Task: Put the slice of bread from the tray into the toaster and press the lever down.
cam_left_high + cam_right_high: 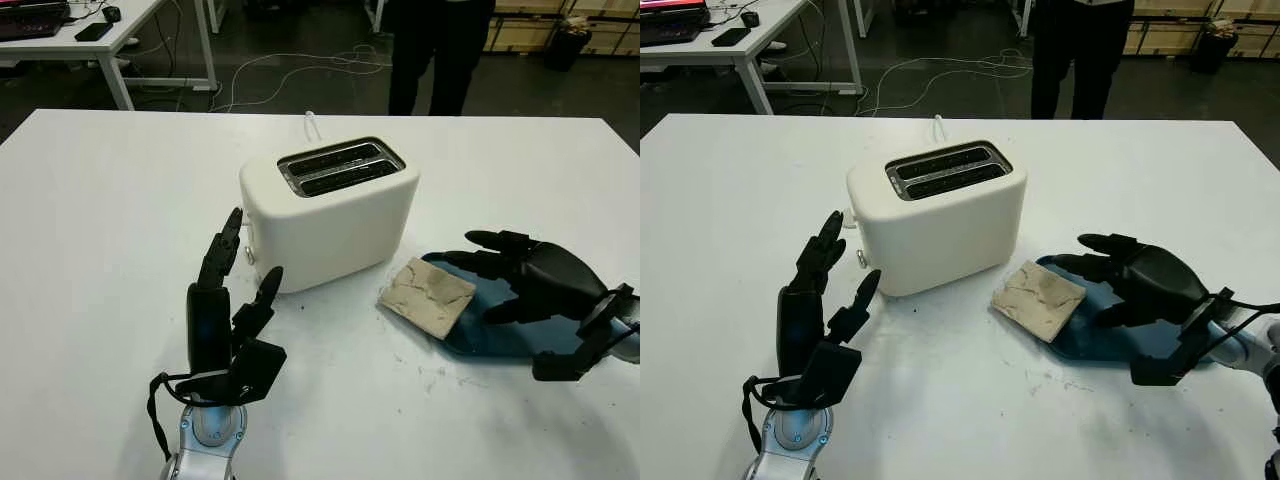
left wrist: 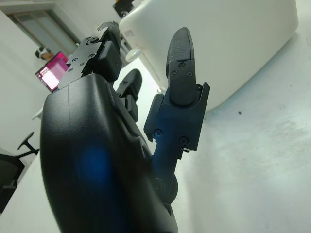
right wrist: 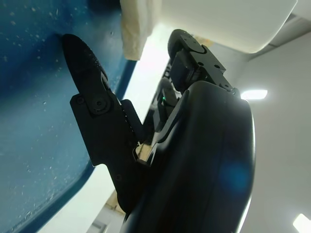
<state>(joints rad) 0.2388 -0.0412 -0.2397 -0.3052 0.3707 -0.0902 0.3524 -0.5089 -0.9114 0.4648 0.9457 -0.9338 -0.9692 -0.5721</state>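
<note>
Bread slice point(image 1: 427, 296) seen half on the blue tray point(image 1: 480, 335), untouched, just right of the toaster point(image 1: 330, 212).
Eye views: the left hand point(image 1: 232, 300) is held empty, fingers extended, beside the toaster's lever end; the right hand point(image 1: 530, 275) is poised over the tray, grasping nothing. Left wrist view: the toaster wall is seen just beyond the fingertips point(image 2: 180, 46). Right wrist view: the tray point(image 3: 34, 87) and the bread edge point(image 3: 136, 29) are recorded ahead of the uncurled fingers.

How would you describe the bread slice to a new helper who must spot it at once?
Start at the white toaster in the middle of the white table. Just to its right lies a blue tray under the right robot hand. The bread slice is the pale, cracked square overhanging the tray's toaster-side edge.
</note>
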